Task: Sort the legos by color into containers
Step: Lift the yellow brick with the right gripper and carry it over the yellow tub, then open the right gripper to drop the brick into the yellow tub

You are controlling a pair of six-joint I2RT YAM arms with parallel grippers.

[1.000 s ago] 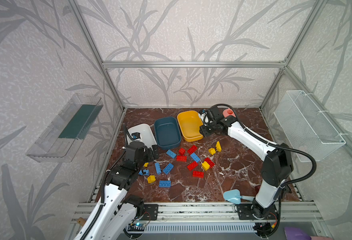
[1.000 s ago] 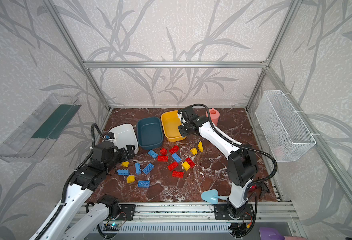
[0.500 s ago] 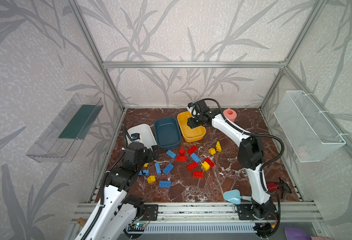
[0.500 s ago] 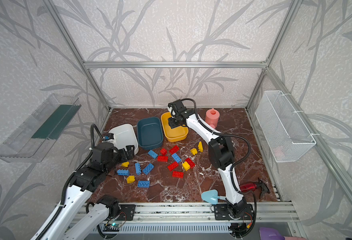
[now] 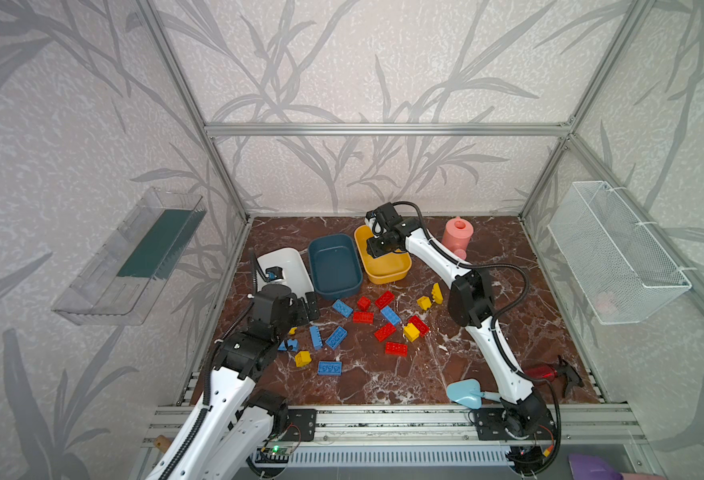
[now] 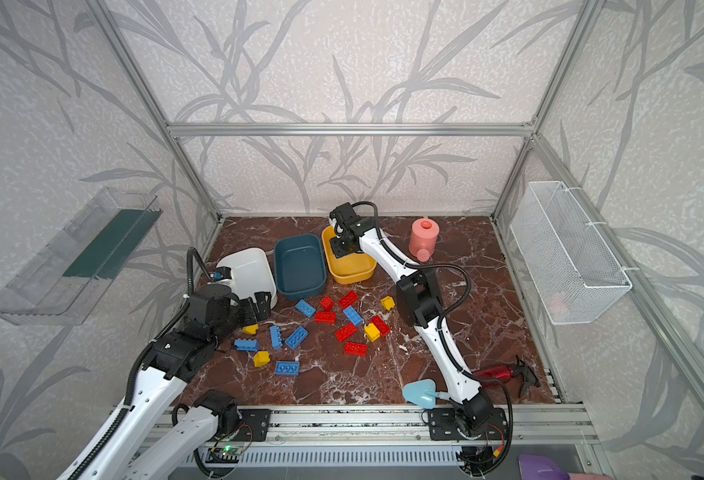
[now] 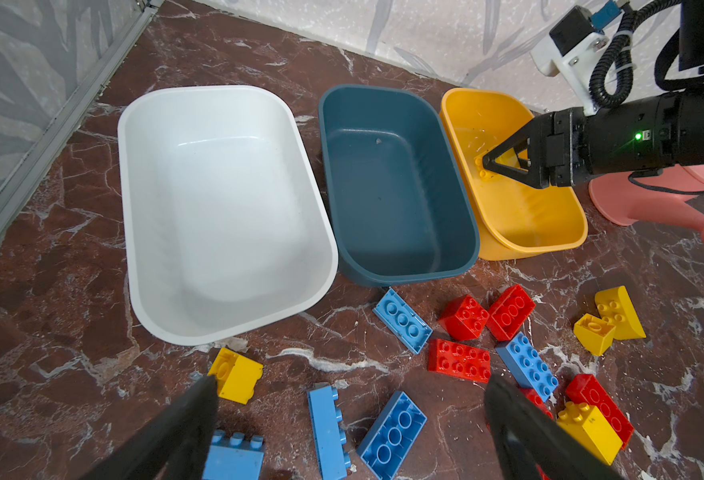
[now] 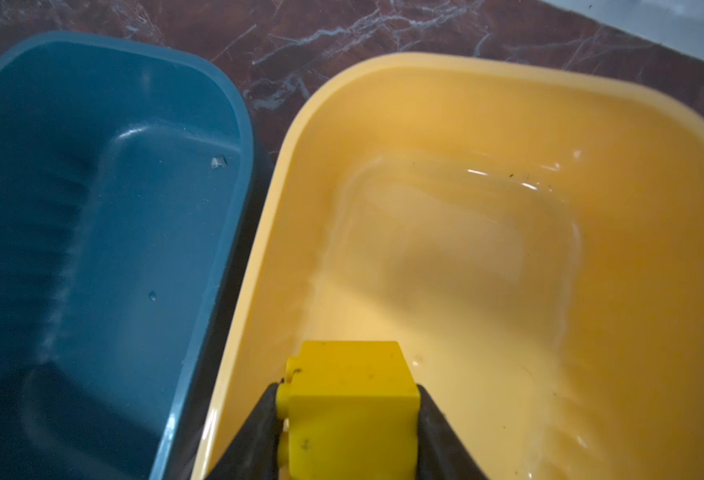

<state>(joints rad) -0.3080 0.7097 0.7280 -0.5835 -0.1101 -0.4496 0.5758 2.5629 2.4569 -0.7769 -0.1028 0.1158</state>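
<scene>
Right wrist view shows the right gripper (image 8: 347, 415) partly closed on a small yellow studded plastic brick (image 8: 348, 374), pinched by two opposite side faces with its studs turned sideways. The brick hangs over the inside of the yellow rounded-rectangular plastic tub (image 8: 508, 68), toward the wall that faces the dark teal plastic tub (image 8: 155, 249) just beside it. The yellow tub's floor below looks bare.

The step in hand appears to be the drop. To do it well, I would carry the brick nearer the yellow tub's middle, away from that shared edge, and lower it before parting the jaws. A hard, light brick may bounce off a smooth wall and hop out. Then open fully and lift straight up clear of the rim, so the light-looking tub is not dragged.

The left gripper (image 7: 351, 380) stands wide open and empty, well apart from the yellow tub. It is above loose red, blue and yellow bricks (image 7: 458, 359) on the marble floor (image 7: 51, 291).
</scene>
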